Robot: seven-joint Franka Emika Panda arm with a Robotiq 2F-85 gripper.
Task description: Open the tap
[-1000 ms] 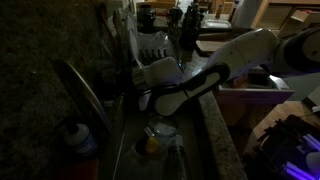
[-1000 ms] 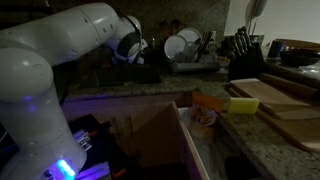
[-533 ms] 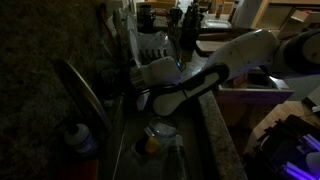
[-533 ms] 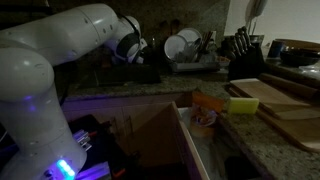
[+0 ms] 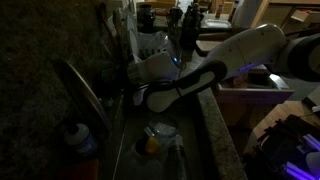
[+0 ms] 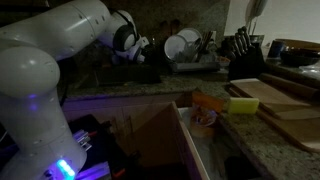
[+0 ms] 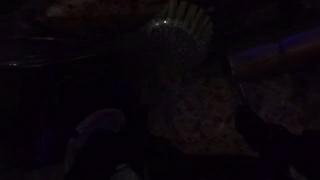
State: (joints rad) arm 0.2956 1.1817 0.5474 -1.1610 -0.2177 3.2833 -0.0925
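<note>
- Shiny grey metal is showing at the left of an exterior view: a large round lid or pan, seen nearly edge-on, is leaning at the sink's wall side, beside the speckled stone backsplash (image 5: 35,50).
- Its long axis is running diagonally in that picture, from the upper left down toward the lower right, with the curve bowing over the sink (image 5: 128,150).
- A white bottle (image 5: 78,134) with a black top is sitting just beside the lower stretch of the rim.
- The white arm (image 5: 215,62) is reaching in from the right across the sink, and its dark pincer (image 5: 140,98) is hanging at the far end of the sink. Whether its jaws are wide, narrow or touching anything cannot be told.
- The wrist view is lying almost black. Only a pale ribbed round shape (image 7: 180,25) is coming through near the top.
- A dish rack (image 6: 190,55) with white plates is standing behind the arm, and a knife block (image 6: 240,45) is standing near it.
- On the granite table (image 6: 250,135), wooden cutting boards (image 6: 275,95) are lying beside a yellow sponge (image 6: 243,103) and an orange packet (image 6: 205,110), whose printing is blurring past reading.
</note>
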